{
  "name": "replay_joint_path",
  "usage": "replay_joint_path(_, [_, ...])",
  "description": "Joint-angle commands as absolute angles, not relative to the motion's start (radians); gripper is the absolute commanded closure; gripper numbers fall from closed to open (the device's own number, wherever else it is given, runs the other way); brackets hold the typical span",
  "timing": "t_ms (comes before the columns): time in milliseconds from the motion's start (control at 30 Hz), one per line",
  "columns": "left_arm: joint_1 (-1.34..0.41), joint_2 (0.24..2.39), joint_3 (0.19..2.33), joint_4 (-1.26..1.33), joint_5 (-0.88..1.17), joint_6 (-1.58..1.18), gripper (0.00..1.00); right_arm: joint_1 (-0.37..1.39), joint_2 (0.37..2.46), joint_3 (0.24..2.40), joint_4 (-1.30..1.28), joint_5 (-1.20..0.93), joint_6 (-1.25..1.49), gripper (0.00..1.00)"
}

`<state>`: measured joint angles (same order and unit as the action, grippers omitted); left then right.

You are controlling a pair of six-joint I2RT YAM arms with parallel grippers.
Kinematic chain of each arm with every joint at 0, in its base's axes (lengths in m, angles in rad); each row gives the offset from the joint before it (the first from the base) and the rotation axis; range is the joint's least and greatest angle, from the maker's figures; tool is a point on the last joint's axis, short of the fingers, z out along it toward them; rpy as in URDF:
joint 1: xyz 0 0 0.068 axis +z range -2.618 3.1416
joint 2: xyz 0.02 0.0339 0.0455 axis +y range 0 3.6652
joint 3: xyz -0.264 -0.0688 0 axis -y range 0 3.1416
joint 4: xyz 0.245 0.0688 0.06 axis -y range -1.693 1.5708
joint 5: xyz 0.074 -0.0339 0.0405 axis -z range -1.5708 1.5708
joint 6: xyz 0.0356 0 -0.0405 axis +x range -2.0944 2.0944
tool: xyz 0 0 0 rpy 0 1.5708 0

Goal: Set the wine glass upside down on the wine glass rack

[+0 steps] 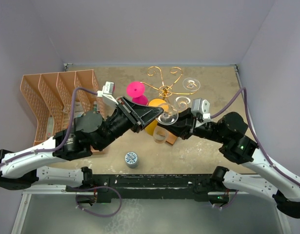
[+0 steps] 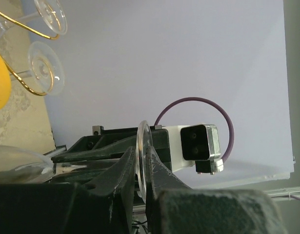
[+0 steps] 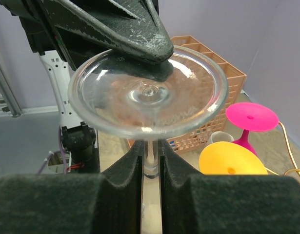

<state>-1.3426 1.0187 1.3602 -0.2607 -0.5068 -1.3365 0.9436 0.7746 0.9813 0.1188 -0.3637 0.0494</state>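
Black left end effector [image 2: 142, 163] pinches the foot rim of the wine glass [image 1: 167, 117]; right end effector [image 3: 150, 158] pinches its stem; glass hangs over mid-bench, just near-side of the wine glass rack [image 1: 164, 90]. Risks: both arms clamped at once, so any pull or twist between them could snap the stem; one letting go too soon could tip the glass; a swing toward the far-right corner could knock the hung glass [image 1: 191, 84]. All three views show the rack; left wrist alone shows the rim grip edge-on; right wrist alone shows the stem grip.
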Motion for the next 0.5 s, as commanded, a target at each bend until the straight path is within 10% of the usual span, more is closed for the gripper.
replay_joint_path(0, [-1.345,0.991,1.421,-0.299,-0.567,-1.432,1.00,0.948,0.767,1.001,0.216,-0.420,0.089,0.80])
replay_joint_path(467, [-1.345,0.938,1.439,-0.415,-0.727,-1.497,1.00,0.947,0.702,0.945,0.277,-0.388,0.099,0.31])
